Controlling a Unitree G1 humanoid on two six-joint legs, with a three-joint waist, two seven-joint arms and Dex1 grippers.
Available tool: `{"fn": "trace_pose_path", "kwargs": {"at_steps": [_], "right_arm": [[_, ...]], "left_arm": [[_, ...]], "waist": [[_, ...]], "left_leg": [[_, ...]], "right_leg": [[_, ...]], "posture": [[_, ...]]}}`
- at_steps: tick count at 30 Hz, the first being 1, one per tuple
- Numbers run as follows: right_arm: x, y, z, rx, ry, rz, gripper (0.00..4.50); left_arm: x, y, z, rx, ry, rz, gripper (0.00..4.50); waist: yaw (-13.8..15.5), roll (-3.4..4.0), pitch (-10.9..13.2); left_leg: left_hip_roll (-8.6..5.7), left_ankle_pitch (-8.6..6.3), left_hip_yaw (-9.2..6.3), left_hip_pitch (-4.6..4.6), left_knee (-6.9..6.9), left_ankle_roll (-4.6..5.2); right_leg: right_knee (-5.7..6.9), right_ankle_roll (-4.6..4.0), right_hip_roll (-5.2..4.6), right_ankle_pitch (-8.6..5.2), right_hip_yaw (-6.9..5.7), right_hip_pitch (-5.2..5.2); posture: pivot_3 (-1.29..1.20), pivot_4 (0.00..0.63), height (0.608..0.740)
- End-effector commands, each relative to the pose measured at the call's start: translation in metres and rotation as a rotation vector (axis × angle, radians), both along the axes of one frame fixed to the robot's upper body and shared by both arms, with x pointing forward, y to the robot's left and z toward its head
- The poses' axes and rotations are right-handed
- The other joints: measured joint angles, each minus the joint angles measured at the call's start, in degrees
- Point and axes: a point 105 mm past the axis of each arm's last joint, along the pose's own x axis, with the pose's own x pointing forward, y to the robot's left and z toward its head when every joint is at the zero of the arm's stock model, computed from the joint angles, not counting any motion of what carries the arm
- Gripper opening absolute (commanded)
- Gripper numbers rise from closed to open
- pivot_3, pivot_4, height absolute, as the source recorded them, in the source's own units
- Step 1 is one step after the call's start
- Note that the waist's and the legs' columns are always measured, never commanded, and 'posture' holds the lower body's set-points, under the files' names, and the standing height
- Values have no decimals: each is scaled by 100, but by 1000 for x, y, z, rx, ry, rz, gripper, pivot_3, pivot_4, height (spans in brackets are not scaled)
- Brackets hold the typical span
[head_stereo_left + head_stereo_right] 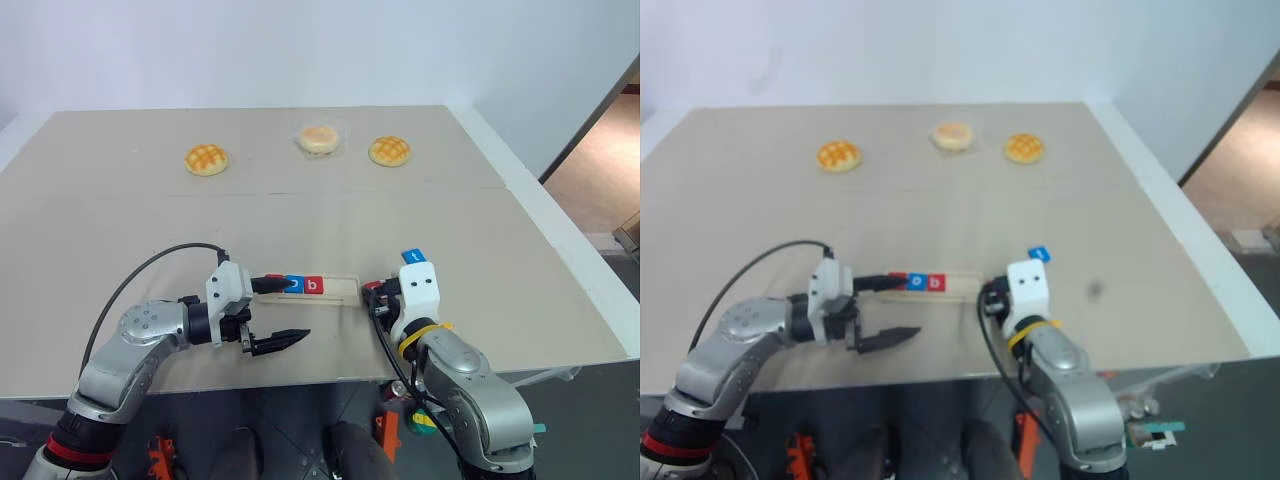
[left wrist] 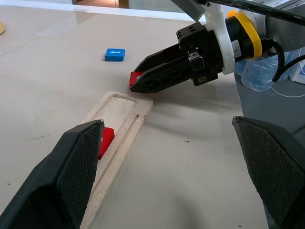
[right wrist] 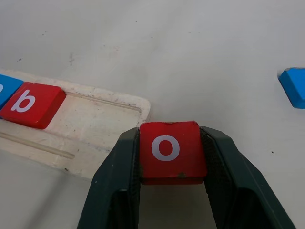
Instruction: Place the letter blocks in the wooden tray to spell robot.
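Beige table [image 1: 420, 215], pale blue-white wall [image 1: 300, 50], perhaps a doorway [image 1: 610, 140] at right

Tray left end: I could not see it in the head views; the upper finger of the left gripper [image 1: 278, 314] covered that part of the wooden tray [image 1: 340, 290].
First tile: a red block [image 1: 274, 279] lay mostly under that finger, its letter unreadable.
Blue tile in tray: the blue block [image 3: 6, 90] was cut off by the right wrist view's edge, its letter partial.
Loose blue tile: on the blue block [image 2: 115, 54], the letter was too small for me to read.
Wrapped item: the clear packet [image 1: 321, 137] held a round golden bun.
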Motion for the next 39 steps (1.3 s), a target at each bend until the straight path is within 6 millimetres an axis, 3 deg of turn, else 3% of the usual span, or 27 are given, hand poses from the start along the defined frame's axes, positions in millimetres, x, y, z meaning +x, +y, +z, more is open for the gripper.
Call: {"fn": "trace_pose_path", "kwargs": {"at_steps": [1, 13, 14, 20, 21, 24, 29, 34, 39], "right_arm": [[-5, -6, 6, 4, -26, -27, 1226], [-10, -8, -4, 56, 12, -45, 1226], [-11, -9, -4, 58, 13, -40, 2271], [-10, -20, 18, 53, -58, -30, 4372], [-9, -24, 24, 50, -74, -15, 4467], [-7, -38, 37, 13, -96, 43, 4467], [2, -52, 49, -137, -103, 298, 4467], [22, -49, 48, -269, -120, 593, 4467], [34, -38, 33, -328, -75, 913, 4467]], "left_arm": [[-1, 0, 9, -1, -49, -12, 4500], [0, 0, 10, 3, -57, -17, 4500], [0, 0, 10, 4, -58, -17, 4500], [-1, 0, 10, 5, -58, -17, 4500], [-1, 0, 10, 5, -58, -17, 4500], [-1, 0, 10, 3, -60, -19, 4500], [0, -3, 11, 0, -71, -37, 4500], [0, -8, 12, -8, -76, -58, 4500], [-3, -12, 15, -14, -73, -83, 4500]], "waist": [[4, -1, -1], [4, -7, -5], [6, -8, -5], [7, -8, -5], [7, -8, -5], [7, -8, -5], [12, -8, -5], [-18, -12, -3], [-30, -10, -1]], "left_leg": [[0, 0, 0, 0, 0, 0], [0, 0, -1, 2, 1, 0], [0, 0, -1, 2, 1, 0], [-1, 0, 0, 2, 2, 0], [-2, 0, 1, 2, 3, 0], [-2, 0, 4, 2, 4, 0], [-4, 0, 1, 2, 3, 0], [-6, 1, 6, 21, 3, 1], [-4, 1, 4, 26, 1, 1]], "right_leg": [[0, 0, 0, 0, 0, 1], [0, -1, -1, 1, -1, 2], [0, -1, -1, 1, -1, 2], [0, -1, -3, 1, 0, 3], [0, 0, -3, 1, 1, 3], [0, 1, -3, 2, 2, 3], [-2, 1, -2, 1, 0, 5], [-3, 0, -2, 2, 3, 20], [-2, 2, 3, 4, 2, 25]], "posture": [[0, 150, 739], [0, 150, 739], [0, 150, 739], [0, 150, 739], [0, 150, 739], [0, 150, 739], [0, 150, 739], [0, 150, 739], [0, 150, 739]]}}
